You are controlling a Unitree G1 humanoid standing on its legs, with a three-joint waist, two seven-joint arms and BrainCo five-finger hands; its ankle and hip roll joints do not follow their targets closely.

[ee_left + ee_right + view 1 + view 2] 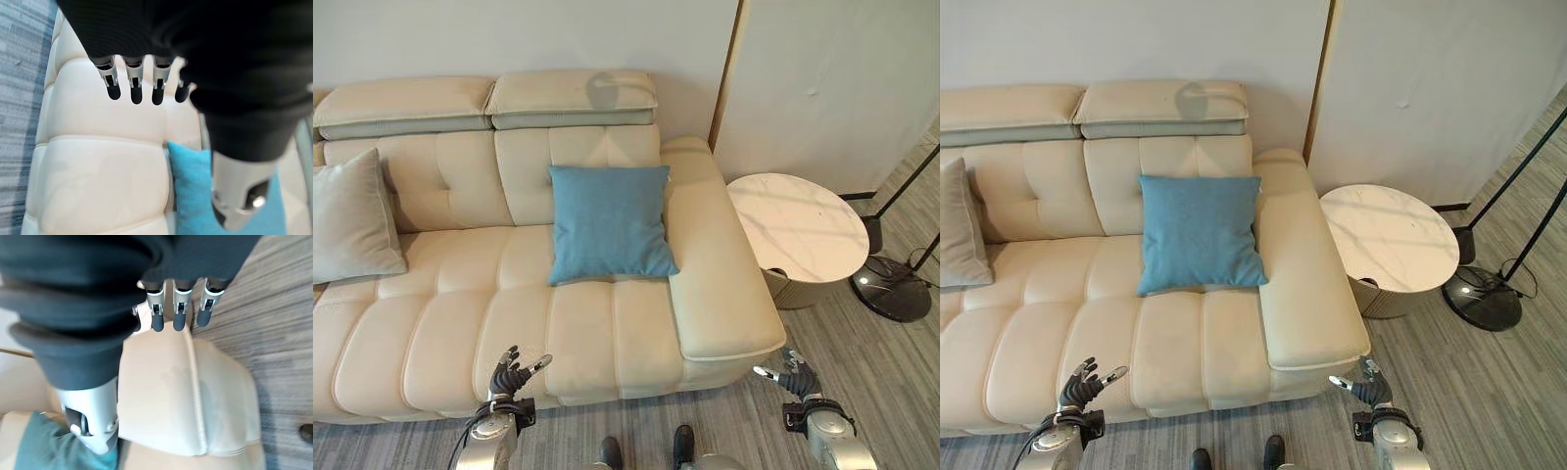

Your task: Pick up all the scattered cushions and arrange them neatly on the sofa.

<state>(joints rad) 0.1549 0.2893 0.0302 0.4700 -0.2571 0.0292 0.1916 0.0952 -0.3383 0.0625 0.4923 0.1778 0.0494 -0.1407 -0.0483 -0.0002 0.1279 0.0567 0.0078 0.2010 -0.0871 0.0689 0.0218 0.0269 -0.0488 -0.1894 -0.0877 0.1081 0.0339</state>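
Observation:
A blue cushion leans upright against the back of the cream sofa, near its right armrest. A grey cushion leans against the backrest at the sofa's left end. My left hand hovers in front of the seat's front edge, fingers relaxed and holding nothing. My right hand hangs just off the front corner of the right armrest, open and empty. The left wrist view shows the fingertips over the seat, with the blue cushion beyond.
A round white marble side table stands to the right of the armrest. A black floor lamp base with slanted poles sits further right on the grey striped floor. A pale wall runs behind the sofa.

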